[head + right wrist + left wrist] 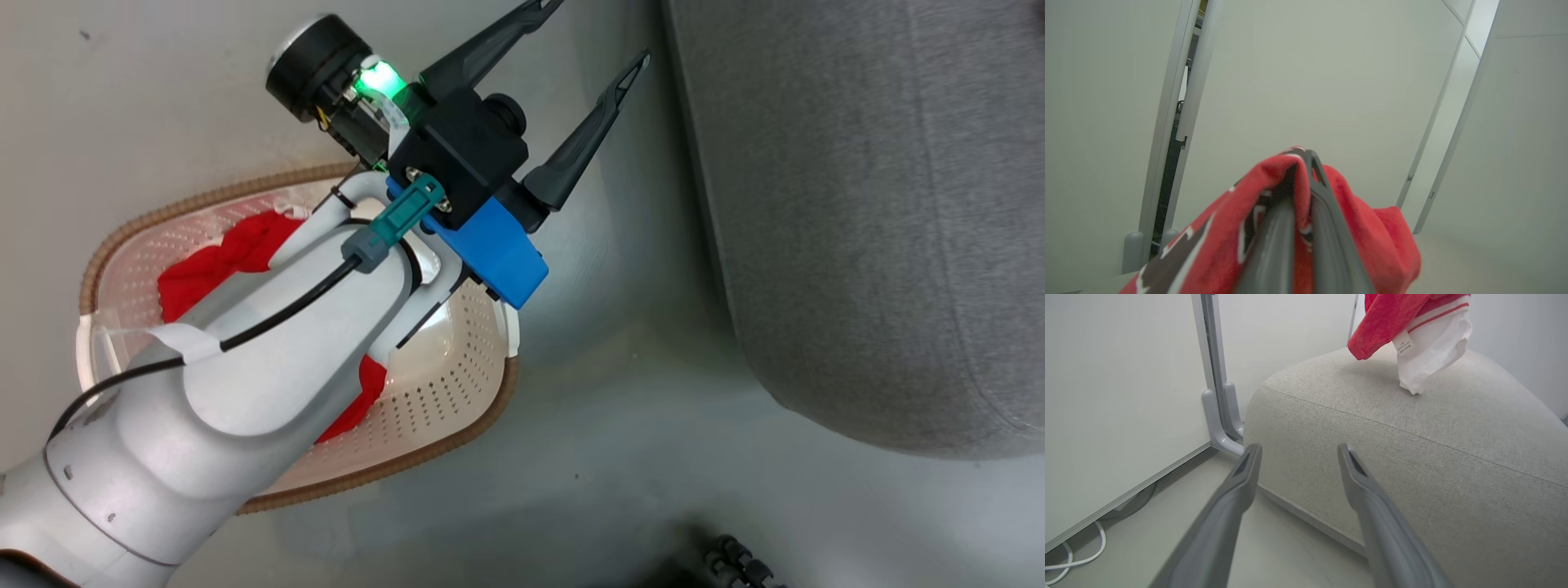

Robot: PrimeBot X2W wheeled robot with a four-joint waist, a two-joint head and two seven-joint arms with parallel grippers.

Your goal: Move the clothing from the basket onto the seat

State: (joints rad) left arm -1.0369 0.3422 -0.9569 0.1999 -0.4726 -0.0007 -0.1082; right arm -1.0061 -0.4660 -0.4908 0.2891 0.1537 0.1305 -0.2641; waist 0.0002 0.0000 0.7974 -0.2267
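Left gripper [596, 31] is spread wide and empty above the floor [620, 457], beside the perforated basket [457, 384] holding crumpled red cloth [220, 261]. Right gripper [1303, 160] pinches the jersey [1208, 249]. Its white lining [1425, 355] hangs over the rounded, woven grey seat [1412, 457], perhaps touching it.

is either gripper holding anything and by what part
The right gripper is shut on a fold of the red jersey; the left gripper is open, empty.

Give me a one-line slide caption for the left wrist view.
Open left gripper faces the grey seat while a red jersey with white lining dangles over its top.
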